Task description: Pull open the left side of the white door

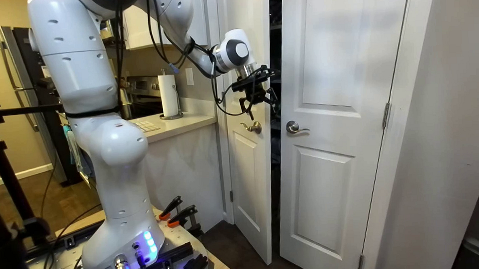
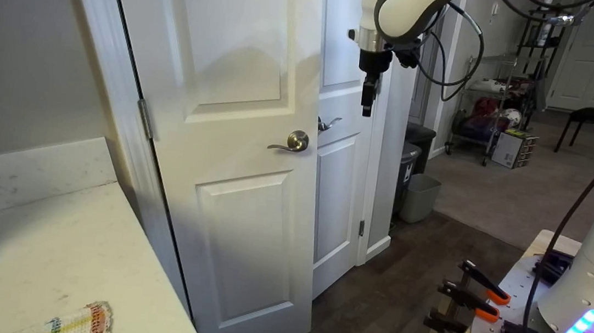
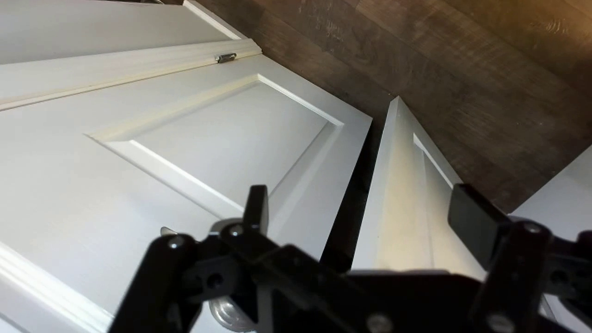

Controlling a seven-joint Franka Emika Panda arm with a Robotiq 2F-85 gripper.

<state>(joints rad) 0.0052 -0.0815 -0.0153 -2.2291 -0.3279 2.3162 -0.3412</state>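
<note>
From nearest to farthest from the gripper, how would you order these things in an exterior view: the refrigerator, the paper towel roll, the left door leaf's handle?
1. Left door leaf's handle: below the gripper.
2. Paper towel roll: farther left in the picture, on the counter.
3. Refrigerator: near the picture's left edge.

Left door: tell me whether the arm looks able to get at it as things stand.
Likely yes: the end effector is open, the left door stands ajar with a gap along its free edge, and nothing visible blocks the way. Contact can't be judged here.
</note>
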